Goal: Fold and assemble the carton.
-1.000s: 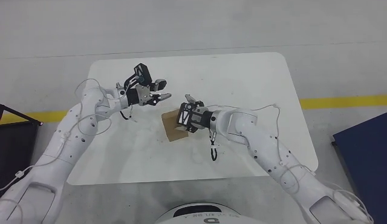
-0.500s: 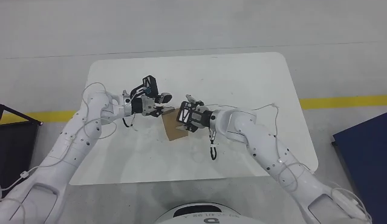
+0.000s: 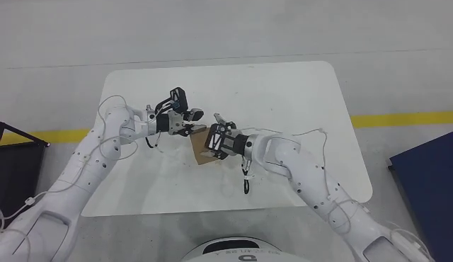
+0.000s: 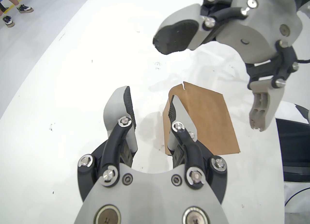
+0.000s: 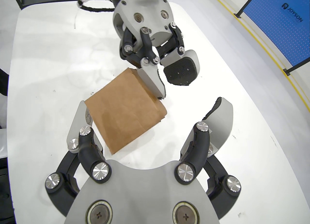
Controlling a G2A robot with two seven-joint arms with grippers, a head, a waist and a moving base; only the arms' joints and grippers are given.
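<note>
- Swinging in from farther left over the last second, the left pincer (image 4: 151, 111) now sits right at the edge of the carton (image 4: 205, 123). The right pincer (image 5: 150, 108) has edged a little nearer, and the carton lies where it lay.
- Left pincer: partly open and gripping nothing. One of its fingers (image 4: 180, 113) is against the carton's turned-up side, and the other stands over bare counter (image 4: 72, 65).
- Right pincer: spread wide, also holding nothing. It hovers over the carton's opposite side, with one finger above the cardboard's edge and the other well out past its corner.
- Both pincers face each other across the carton, close together but not touching one another.
- Carton: a brown cardboard piece lying mostly flat near the middle of the counter, with one narrow side folded up from the surface.
- Counter: white, with rounded corners and a few small dark scuffs.
</note>
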